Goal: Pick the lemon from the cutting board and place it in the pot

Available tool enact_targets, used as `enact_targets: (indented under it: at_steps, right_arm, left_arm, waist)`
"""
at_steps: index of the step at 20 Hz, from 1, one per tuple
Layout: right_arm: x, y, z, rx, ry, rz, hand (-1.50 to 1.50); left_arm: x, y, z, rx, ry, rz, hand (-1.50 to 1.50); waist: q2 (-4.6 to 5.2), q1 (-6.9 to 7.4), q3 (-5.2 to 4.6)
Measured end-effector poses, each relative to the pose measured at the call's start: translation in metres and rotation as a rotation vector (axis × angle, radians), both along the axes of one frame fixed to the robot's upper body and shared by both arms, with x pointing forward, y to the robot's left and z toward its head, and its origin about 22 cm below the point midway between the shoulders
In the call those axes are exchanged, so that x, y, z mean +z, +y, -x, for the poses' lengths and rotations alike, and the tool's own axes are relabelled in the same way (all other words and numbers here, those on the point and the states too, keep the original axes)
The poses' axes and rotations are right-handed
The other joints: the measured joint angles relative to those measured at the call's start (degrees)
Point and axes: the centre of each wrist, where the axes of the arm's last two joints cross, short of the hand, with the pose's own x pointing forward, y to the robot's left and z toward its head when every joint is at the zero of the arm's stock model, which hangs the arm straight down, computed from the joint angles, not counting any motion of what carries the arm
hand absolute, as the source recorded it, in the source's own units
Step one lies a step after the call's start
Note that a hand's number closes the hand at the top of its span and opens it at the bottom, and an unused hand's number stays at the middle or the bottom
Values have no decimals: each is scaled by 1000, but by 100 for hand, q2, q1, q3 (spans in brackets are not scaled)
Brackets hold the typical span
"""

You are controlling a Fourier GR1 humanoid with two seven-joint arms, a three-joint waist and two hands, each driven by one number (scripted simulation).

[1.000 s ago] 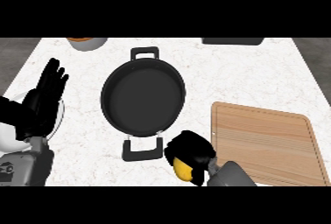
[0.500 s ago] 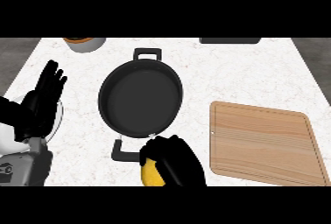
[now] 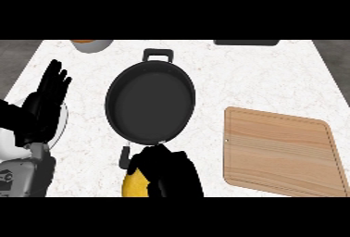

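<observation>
At the lower edge of the head view, the right hand point(image 3: 167, 171) is curled round the lemon point(image 3: 135, 184), its black fingers covering most of the fruit. Only a yellow, rounded patch shows at the hand's left side. The lemon is off the cutting board point(image 3: 280, 150) and sits just below the pot point(image 3: 150, 104), close to the pot's near handle point(image 3: 124, 157), not yet over the dark interior. The hand's fingertips reach up to the pot's near rim. The board lies bare to the right on the white counter point(image 3: 259, 78). The left hand point(image 3: 48, 99) rests open at the left edge, fingers up. 1 bowl point(image 3: 91, 45) stands at the far edge.
</observation>
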Motion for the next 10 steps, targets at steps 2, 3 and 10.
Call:
enact_targets:
  at_steps: [2, 3, 10]
  right_arm:
    - [12, 7, -1, -27, -9, -21, 150]
    - [13, 11, -3, -40, -12, -24, 150]
    - [32, 32, -45, -85, -36, -13, 150]
  left_arm:
    - [1, -3, 0, -11, -3, -1, 0]
    - [-1, -6, 1, -16, -4, 2, 0]
    - [5, -6, 0, -32, -15, -1, 0]
  waist:
    - [21, 46, 1]
    - [32, 65, 1]
    - [90, 146, 6]
